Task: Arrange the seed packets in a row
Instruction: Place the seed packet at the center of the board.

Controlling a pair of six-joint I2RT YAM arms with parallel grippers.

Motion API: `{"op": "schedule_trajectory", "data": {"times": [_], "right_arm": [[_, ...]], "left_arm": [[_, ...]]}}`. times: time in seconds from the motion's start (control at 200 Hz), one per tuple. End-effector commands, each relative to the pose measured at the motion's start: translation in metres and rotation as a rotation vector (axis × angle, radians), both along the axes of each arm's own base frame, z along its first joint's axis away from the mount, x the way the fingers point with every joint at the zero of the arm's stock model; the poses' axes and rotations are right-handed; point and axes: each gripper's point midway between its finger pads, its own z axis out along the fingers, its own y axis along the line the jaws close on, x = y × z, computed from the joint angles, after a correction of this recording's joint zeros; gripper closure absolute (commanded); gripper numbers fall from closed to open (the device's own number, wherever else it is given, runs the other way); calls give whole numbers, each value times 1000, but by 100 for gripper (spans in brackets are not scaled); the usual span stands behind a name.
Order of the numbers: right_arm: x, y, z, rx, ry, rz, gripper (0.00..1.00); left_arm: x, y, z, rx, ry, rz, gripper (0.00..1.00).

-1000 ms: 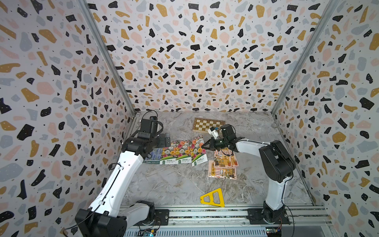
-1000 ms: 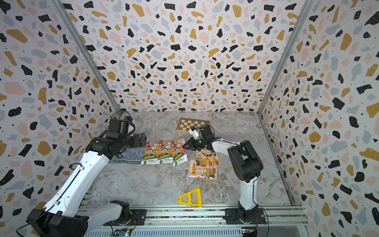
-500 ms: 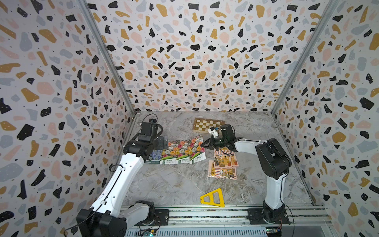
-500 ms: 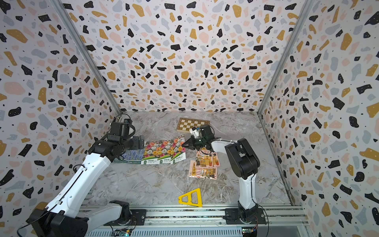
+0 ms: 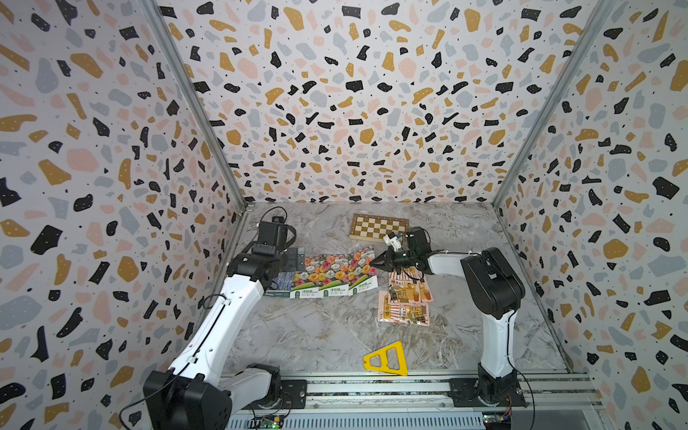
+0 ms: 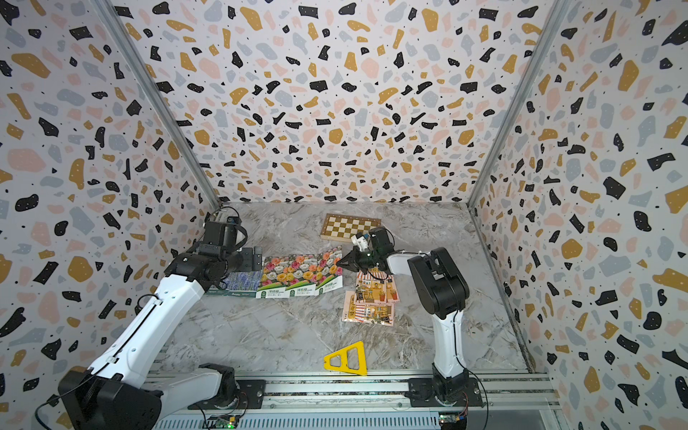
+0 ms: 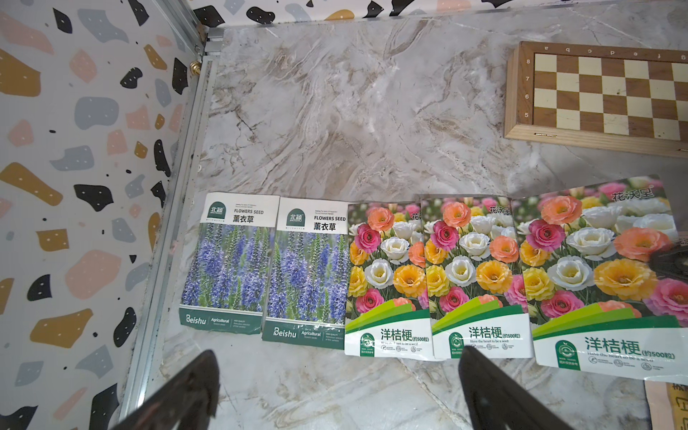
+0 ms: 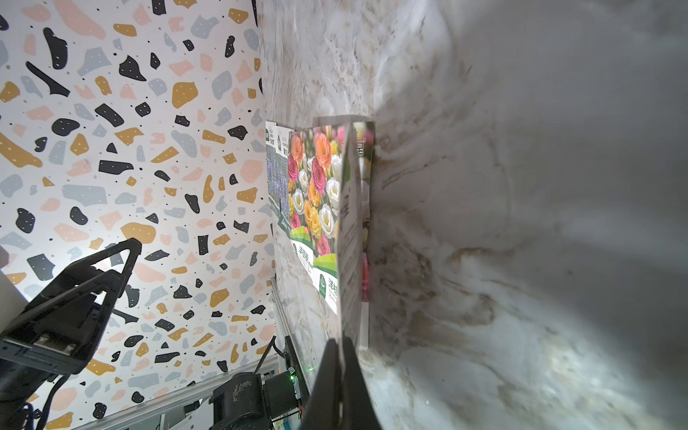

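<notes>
With left fingers (image 7: pixel 190 394) spread, right fingers (image 8: pixel 331 379) pinch the edge of one flower packet (image 5: pixel 363 274).

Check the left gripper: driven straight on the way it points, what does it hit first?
The left gripper, open, aims at the seam between a lavender packet and a flower packet, so probably those first. Depth is unclear.

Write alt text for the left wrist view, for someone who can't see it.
Five seed packets lie in a row on a marble table: two purple lavender packets, then three multicoloured flower packets, the last tilted. The left end effector hangs open above them; a wooden chessboard lies beyond.
</notes>
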Motion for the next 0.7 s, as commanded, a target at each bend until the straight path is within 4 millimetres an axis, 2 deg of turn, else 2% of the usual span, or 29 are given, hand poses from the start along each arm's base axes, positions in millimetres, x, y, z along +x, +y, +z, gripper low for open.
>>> {"op": "schedule_trajectory", "data": {"times": [0.0,0.265,0.486,0.691], "right_arm": [[6,7,14,40,-29,26,100],[4,7,12,56,-34,39,100],[5,9,30,105,-86,42,100],[3,14,25,113,-72,54,100]], "left_arm": [[6,2,0,-1,-13,3,1],[6,1,-3,-5,0,2,1],[6,0,-4,-9,1,1,1],[5,0,-5,-12,5,-1,1]]}}
